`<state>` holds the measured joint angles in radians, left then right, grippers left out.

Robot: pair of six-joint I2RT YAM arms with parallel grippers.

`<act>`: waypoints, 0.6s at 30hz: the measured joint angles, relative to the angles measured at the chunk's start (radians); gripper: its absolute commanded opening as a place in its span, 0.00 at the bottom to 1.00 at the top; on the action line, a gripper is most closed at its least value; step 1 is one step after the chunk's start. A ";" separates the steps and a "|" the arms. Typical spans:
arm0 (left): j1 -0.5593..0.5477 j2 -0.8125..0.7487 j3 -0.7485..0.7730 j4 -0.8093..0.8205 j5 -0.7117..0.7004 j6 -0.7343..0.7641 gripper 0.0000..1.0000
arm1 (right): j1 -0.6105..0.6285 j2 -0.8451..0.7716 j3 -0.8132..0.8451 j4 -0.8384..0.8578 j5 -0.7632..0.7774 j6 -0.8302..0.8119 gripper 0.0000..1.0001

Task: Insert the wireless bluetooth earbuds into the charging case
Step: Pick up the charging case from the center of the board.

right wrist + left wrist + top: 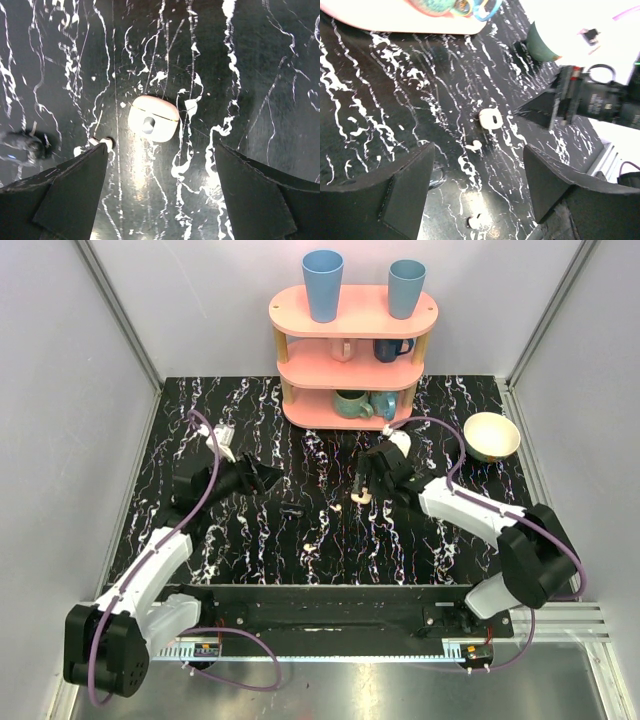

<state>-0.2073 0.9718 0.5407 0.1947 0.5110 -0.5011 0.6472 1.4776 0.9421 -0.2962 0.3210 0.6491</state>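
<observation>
Nearest my arms, one earbud (312, 540) lies loose on the marbled table (250, 552). A second earbud (102, 143) sits just beside the charging case (153, 118). The left gripper (266, 477) and right gripper (161, 147) both hang spread and empty, the right above the case. My worry is a descending finger flicking that second earbud away, or the smooth case skidding aside.

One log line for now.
left gripper open | right gripper open over small cream-white plastic charging case | tiny white plastic earbuds loose beside it
</observation>
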 measured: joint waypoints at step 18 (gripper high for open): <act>-0.025 -0.030 0.035 -0.064 0.104 0.050 0.77 | -0.023 -0.010 -0.146 0.215 -0.342 -0.865 0.96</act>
<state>-0.2325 0.9421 0.5758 0.1307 0.6147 -0.4515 0.6247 1.4681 0.7963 -0.0814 -0.0208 -0.2161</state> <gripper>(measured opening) 0.762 0.961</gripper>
